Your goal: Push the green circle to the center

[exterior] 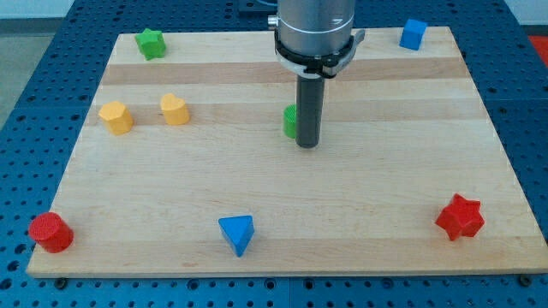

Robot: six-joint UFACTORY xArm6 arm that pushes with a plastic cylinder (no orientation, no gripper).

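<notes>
The green circle stands a little above the middle of the wooden board. Most of it is hidden behind my rod; only its left edge shows. My tip rests on the board right beside the green circle, on its right and slightly below it, and seems to touch it.
A green star sits at the top left and a blue cube at the top right. A yellow hexagon and a yellow heart are at the left. A red cylinder, blue triangle and red star line the bottom.
</notes>
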